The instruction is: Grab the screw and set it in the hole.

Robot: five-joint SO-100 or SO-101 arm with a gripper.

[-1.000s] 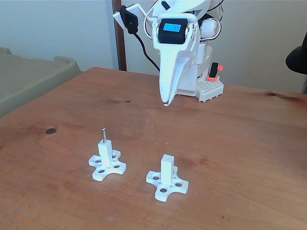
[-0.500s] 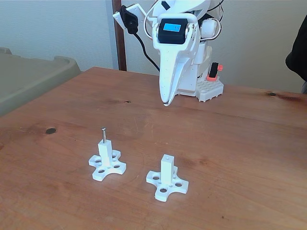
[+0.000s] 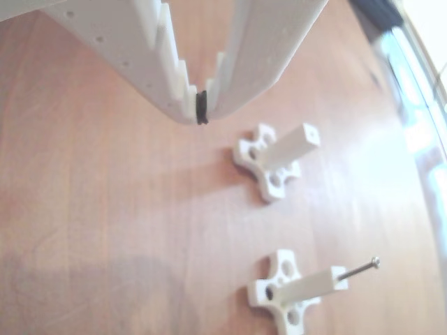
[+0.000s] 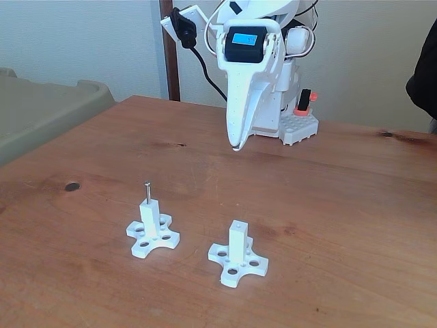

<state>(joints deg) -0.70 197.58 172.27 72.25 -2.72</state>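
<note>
1. Posts came nearest: in the fixed view two white cross-shaped stands sat on the wooden table, near its front edge.
2. The right stand was bare, and the hole in the top of its post lay open, probably the target.
3. The left stand carried the screw, upright in its post with the head above, so a pinch from above looked possible.
4. Farther back, the gripper hung over the table, well apart from both stands, tips pointing down.
5. In the other view the gripper had its tips pressed together on nothing, so it would need to open before taking the screw.
</note>
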